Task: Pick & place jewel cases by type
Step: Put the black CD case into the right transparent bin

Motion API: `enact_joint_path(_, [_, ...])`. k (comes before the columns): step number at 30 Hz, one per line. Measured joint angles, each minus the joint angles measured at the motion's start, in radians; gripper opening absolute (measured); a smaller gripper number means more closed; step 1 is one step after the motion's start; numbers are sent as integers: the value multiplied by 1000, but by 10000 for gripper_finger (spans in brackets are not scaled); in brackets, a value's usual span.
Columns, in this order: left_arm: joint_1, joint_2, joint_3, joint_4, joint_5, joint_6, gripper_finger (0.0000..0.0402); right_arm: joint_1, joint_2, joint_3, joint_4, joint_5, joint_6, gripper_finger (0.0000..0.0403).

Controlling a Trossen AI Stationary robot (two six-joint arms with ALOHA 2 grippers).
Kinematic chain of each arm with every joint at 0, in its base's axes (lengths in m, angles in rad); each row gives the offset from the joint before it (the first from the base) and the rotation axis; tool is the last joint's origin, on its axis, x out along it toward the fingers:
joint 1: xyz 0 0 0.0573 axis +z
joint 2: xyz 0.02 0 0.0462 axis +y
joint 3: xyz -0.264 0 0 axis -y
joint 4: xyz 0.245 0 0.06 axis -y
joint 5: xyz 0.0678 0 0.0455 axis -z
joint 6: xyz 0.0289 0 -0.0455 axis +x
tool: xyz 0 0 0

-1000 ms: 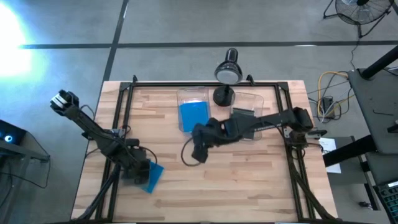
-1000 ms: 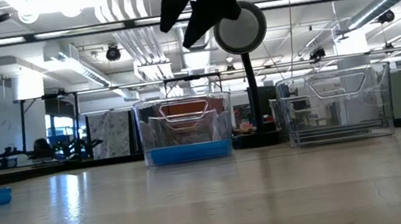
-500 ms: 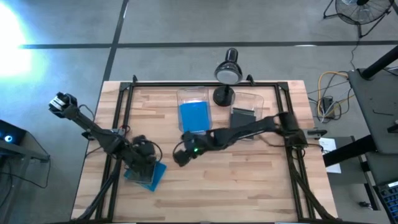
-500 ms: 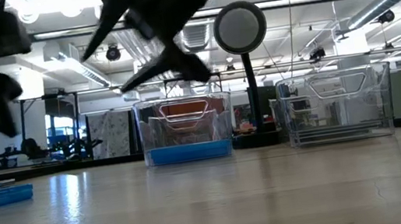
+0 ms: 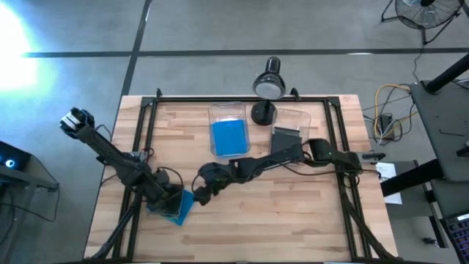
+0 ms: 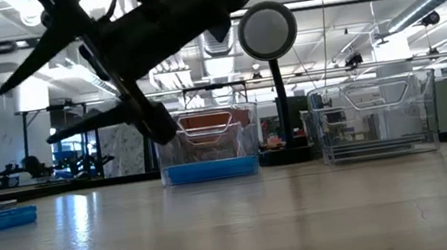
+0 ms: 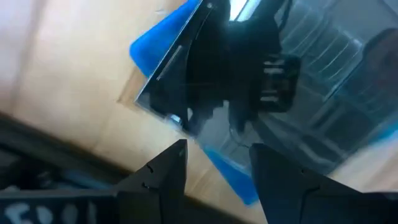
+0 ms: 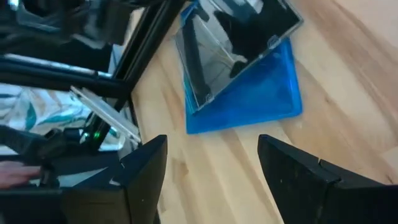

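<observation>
Near the table's (image 5: 293, 220) front left corner a blue jewel case (image 8: 249, 102) lies flat with a dark clear-lidded jewel case (image 8: 233, 46) on it. The right gripper (image 8: 211, 177) hangs near with fingers spread; the left gripper (image 7: 214, 174) is likewise spread. The cases are judged light, stiff, slippery, crack-prone, best pinched across opposite edges. No legible writing is seen

You won't find any readable text, label, brand, number or sign on anything in these views.
</observation>
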Motion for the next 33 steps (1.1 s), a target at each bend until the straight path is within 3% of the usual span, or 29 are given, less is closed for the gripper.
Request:
enact_joint_path(7, [1, 42, -90, 156, 38, -111, 155, -9, 0, -6, -43, -69, 19, 244])
enact_joint_path(11, [21, 34, -97, 293, 1, -177, 155, -8, 2, -12, -60, -103, 17, 244])
enact_joint_path(19, [40, -44, -86, 587, -243, -235, 155, -11, 2, -35, -75, -263, 12, 244])
enact_joint_path(22, [41, -86, -81, 565, -311, -232, 155, -9, 2, -53, -150, -265, 5, 244])
enact_joint_path(27, [29, -119, -91, 379, -234, -263, 155, -9, 2, -83, -197, -250, -13, 244])
enact_joint_path(33, [-33, -139, -112, 563, -112, -256, 155, -34, 1, -103, -109, -200, 2, 244])
